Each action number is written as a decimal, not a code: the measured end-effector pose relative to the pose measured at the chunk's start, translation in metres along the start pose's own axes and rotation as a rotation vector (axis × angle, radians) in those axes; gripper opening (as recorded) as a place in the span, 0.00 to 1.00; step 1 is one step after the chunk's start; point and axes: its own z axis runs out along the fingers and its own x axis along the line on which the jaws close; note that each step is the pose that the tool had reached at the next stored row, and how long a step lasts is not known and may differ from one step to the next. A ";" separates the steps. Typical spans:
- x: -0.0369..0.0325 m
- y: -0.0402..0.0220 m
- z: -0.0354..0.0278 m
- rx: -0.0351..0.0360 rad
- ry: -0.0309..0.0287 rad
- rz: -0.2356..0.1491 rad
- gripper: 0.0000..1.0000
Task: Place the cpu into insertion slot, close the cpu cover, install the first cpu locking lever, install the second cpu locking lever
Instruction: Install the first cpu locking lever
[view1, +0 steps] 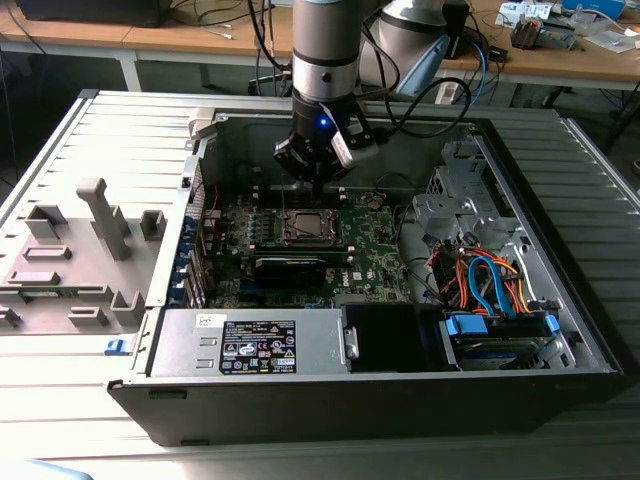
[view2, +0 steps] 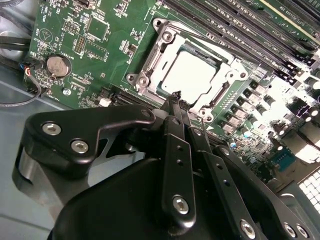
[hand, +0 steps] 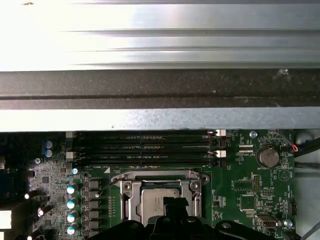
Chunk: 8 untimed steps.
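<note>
The cpu (view2: 187, 75) lies flat in the insertion slot (view1: 305, 228) on the green motherboard (view2: 100, 55), silvery top up. The cpu cover (view2: 156, 59) is down around it as a metal frame, and the chip shows through its window. A thin wire lever (hand: 150, 171) runs along one edge of the frame. My gripper (view2: 176, 97) hovers just above the socket's edge, fingers pressed together with nothing between them. In the first wrist view, the cpu (hand: 155, 202) sits inside the cover (hand: 131, 194), with the black fingertips (hand: 172, 204) partly in front. In the exterior view, the gripper (view1: 315, 178) hangs over the socket.
Long black memory slots (hand: 145, 147) run beside the socket, and a coin battery (view2: 57, 65) sits on the board. The open case holds a power supply (view1: 255, 345), a black card (view1: 290, 268) and a drive bay with coloured cables (view1: 490, 285). A grey fixture (view1: 75, 250) stands outside, at the exterior view's left.
</note>
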 end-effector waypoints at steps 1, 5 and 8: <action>0.0000 0.0002 0.0000 0.0002 0.0000 0.000 0.11; 0.0000 0.0012 -0.0001 0.0014 0.0000 0.000 0.11; 0.0000 0.0024 -0.0001 0.0018 0.0000 0.000 0.11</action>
